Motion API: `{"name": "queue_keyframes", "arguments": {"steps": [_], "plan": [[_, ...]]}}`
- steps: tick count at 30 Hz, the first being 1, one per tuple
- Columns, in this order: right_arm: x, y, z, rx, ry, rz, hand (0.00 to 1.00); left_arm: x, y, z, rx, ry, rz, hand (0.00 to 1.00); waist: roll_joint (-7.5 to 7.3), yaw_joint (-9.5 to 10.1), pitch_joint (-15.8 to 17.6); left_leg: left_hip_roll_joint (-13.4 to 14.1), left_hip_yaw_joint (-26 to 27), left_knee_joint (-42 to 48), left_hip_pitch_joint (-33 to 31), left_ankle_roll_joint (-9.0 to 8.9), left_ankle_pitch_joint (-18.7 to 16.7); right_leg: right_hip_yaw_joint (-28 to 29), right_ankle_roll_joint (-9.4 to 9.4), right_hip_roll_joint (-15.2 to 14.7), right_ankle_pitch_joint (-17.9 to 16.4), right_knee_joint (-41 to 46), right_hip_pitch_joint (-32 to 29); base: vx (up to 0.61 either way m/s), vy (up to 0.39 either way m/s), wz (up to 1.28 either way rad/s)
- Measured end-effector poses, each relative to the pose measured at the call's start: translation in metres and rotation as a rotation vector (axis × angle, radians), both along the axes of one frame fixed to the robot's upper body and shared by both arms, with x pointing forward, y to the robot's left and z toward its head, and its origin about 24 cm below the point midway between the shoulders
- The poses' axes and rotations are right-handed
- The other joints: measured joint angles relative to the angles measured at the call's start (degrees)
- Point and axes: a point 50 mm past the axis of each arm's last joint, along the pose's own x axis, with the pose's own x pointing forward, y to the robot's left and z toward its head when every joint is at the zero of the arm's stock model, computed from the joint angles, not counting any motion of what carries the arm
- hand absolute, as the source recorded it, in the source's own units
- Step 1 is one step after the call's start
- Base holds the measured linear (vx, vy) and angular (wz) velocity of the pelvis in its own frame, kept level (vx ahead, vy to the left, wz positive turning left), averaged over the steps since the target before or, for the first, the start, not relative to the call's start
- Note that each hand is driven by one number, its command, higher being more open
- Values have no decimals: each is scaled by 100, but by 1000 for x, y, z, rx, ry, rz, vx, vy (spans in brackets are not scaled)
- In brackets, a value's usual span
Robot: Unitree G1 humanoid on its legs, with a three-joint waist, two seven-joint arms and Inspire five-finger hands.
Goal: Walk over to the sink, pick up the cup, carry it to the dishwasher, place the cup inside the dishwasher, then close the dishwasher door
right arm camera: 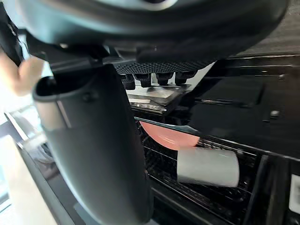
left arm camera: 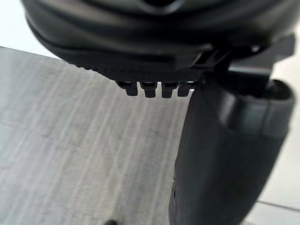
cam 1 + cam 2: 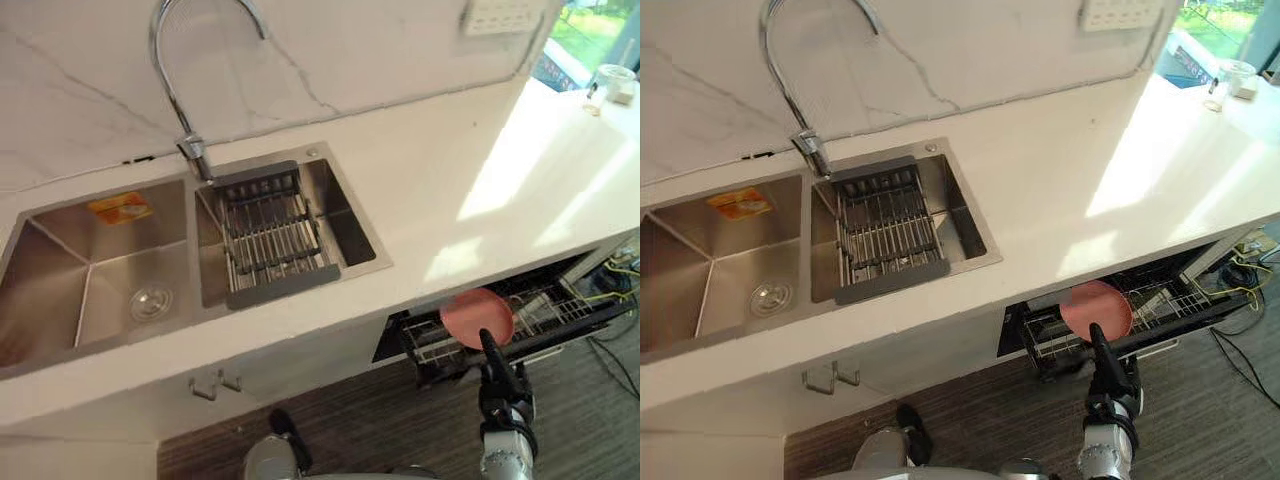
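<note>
Right wrist view: right robot hand released, clear of the cup lying in the dishwasher rack.

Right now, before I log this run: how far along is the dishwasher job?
Done: the cup lies on its side in the pulled-out dishwasher rack, near a pink plate. In hand: nothing; the right hand is open by the rack, and the left hand is low over the floor. Left: pushing the rack in and closing the dishwasher.
</note>
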Motion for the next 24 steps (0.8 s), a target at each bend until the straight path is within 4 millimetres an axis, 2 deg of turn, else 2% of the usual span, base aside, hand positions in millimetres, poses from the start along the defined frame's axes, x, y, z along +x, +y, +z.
{"name": "queue_keyframes", "arguments": {"steps": [4,6,8,12,14,21,24], "plan": [[28,1,9,15,-30,19,100,-1,-5,0,18,-11,7,100,44,147,34,5,-218,-2,-110,-1,-1,3,-17,6,-2,70,-95,16,68,3],[49,4,20,20,-63,36,100,10,-8,-1,13,-45,4,100,129,178,87,17,-322,-7,-159,-1,-1,-28,-40,29,-6,102,-127,20,54,7],[60,10,26,53,-97,37,100,18,-6,-1,19,-73,3,100,176,217,113,34,-392,-17,-160,0,0,-32,-57,53,-19,109,-129,8,22,2],[62,28,20,133,-101,51,100,36,-3,1,42,-123,-41,100,260,211,158,89,-426,-18,-157,1,1,-39,-90,103,-68,164,-129,-1,5,1],[63,29,21,140,-109,52,100,44,-1,3,59,-141,-91,100,294,211,172,113,-449,-16,-134,2,1,-46,-106,96,-133,268,-128,-5,12,2],[64,17,26,86,-121,83,100,41,-8,1,27,-128,-141,100,441,213,221,119,-503,28,-125,2,1,-45,-119,36,-166,405,-160,-13,34,1],[62,17,28,26,-120,148,100,35,-10,-1,1,-113,-138,100,449,199,220,101,-488,45,-97,1,1,6,-119,-12,-166,413,-170,-1,41,-8]]}}
